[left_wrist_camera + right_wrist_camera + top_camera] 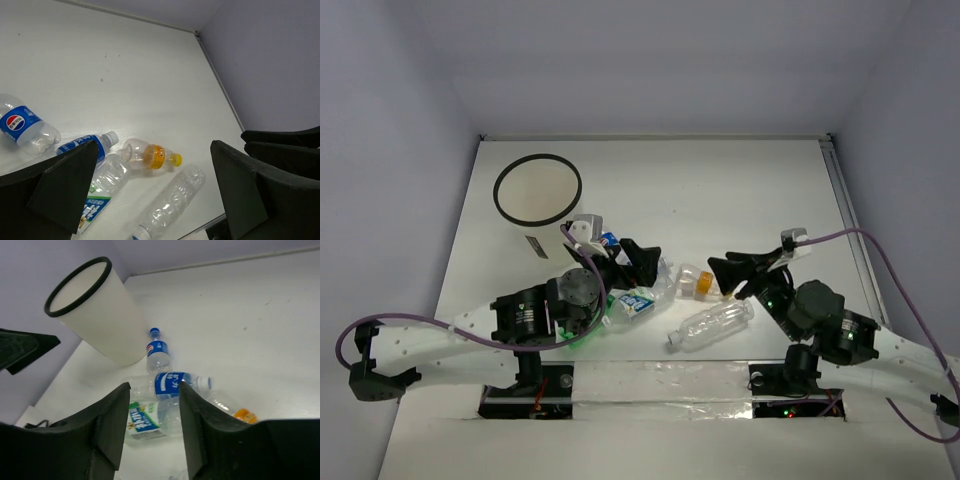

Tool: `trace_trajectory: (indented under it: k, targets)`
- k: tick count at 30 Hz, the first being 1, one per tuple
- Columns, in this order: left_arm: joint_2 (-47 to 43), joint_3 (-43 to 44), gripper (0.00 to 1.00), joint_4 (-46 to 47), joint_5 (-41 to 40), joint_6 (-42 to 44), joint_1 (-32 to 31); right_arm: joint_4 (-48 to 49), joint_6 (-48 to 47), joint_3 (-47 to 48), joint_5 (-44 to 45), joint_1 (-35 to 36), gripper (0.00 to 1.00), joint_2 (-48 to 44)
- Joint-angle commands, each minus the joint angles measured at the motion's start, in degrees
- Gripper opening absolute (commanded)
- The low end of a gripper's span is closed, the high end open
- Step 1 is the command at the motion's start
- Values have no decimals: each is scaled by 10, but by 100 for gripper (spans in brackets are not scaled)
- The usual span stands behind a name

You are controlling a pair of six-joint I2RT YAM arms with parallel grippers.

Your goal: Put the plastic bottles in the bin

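Bin point(497, 190): upright at the far left of the bench point(740, 190), mouth upward. Six bottles lie on their sides on the bench to its near right: Pepsi bottle point(159, 352) just beside the bin, then blue-label bottle point(172, 382), green-label bottle point(145, 420), green bottle, orange-capped bottle point(152, 156) and clear bottle point(712, 325) nearest the arms. Left claw point(154, 150): spread wide above the cluster, gripping nothing. Right claw point(154, 387): jaws apart, empty, facing the bottles and bin.
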Motion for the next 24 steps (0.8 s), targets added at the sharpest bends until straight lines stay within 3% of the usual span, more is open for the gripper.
trace_trajectory:
  k: [1,4,5,6,7,9,10,12,13,14,15,24]
  targets:
    - [-2,3,93,13,-10,0,0,-14,-24,39,-33,-2,46,17]
    - [4,6,86,12,-7,5,0,-22,-28,50,-50,-2,23,51]
    - [2,4,78,12,-4,4,0,-28,-28,60,-53,-2,11,64]
    - [-1,1,71,13,-3,3,0,-29,-28,65,-56,-2,7,76]
    - [-7,-5,58,12,-2,2,0,-30,-31,70,-65,-2,2,101]
    - [-16,-12,43,9,-1,0,0,-24,-35,85,-77,-7,0,125]
    - [-26,-17,31,-2,-3,-7,0,-19,-38,90,-101,-19,0,137]
    - [-36,-24,20,-13,-3,-17,0,-6,-46,111,-141,-56,0,178]
    - [-45,-31,15,-19,-5,-24,0,3,-50,118,-167,-72,0,192]
    - [-51,-35,4,-35,-8,-38,0,25,-57,125,-235,-91,0,226]
    - [-61,-43,0,-51,-13,-48,0,35,-57,142,-293,-123,0,247]
    - [-153,-93,0,-141,-33,-129,0,74,-72,343,-486,-181,0,535]
